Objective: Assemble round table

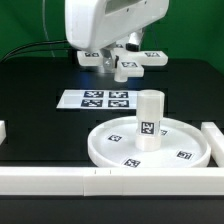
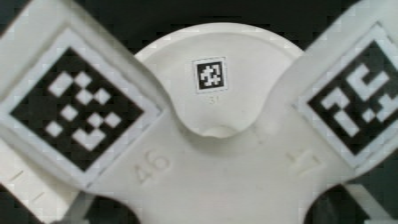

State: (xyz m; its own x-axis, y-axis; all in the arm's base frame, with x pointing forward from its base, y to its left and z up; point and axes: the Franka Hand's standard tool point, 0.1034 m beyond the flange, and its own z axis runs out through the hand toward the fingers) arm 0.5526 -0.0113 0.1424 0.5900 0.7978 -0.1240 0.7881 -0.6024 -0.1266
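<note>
Gripper (image 1: 113,60) holding the foot piece (image 1: 140,60) raised

Fingers cannot be told apart from the white plastic around them in either view. The gripper holds the small flat foot piece, which is raised well above the black table (image 1: 40,110) toward the back of the exterior view. In the wrist view the foot piece (image 2: 210,115) fills the picture, with three square tags showing. Nearer the camera lies the marker board (image 1: 105,98). Nearer still, the large rimmed disc (image 1: 110,148) lies flat, with the short cylinder leg (image 1: 149,120) upright at its centre. White border bars (image 1: 60,180) edge the table.
</note>
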